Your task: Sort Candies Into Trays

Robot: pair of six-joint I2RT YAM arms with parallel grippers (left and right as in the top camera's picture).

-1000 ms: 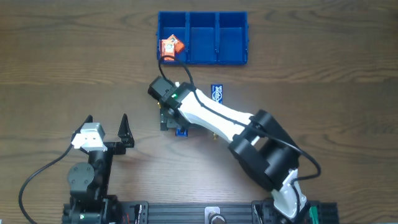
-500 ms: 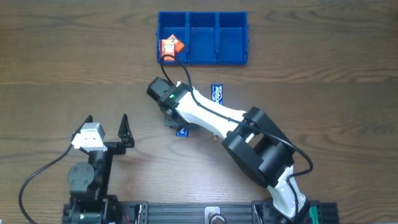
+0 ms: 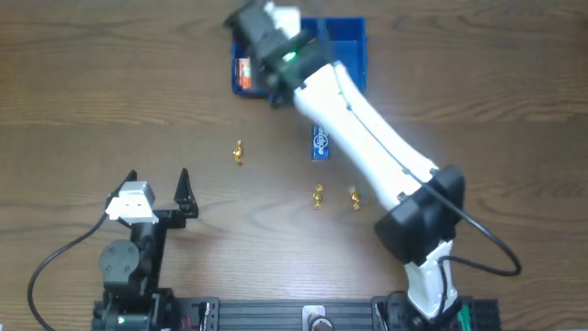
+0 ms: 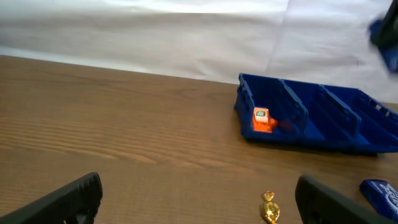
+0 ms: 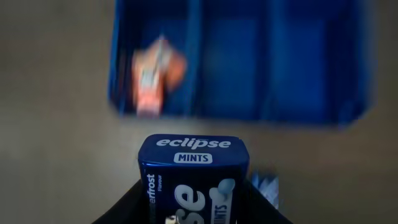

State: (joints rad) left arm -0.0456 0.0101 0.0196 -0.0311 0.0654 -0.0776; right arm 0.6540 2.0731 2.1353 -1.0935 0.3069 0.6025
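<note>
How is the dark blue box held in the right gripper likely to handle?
The dark blue box looks rigid and flat-sided, so the right gripper probably clamps it without crushing. Its glossy faces may slip somewhat. Being small, it is likely light.

Top view: fixed overhead camera facing straight down on the wooden table (image 3: 92, 92), far enough off to take in both arms, their bases along the lower edge.
Left wrist view: low, just above the table, facing level across it toward the blue tray (image 4: 323, 140) and a white wall behind.
Right wrist view: raised, facing down on the tray, a mint tin (image 5: 194, 168) close before the lens.
Shared: the tray and orange candy (image 3: 244, 71) appear in all three views; one gold candy (image 4: 269, 207) appears in the top and left wrist views.
</note>
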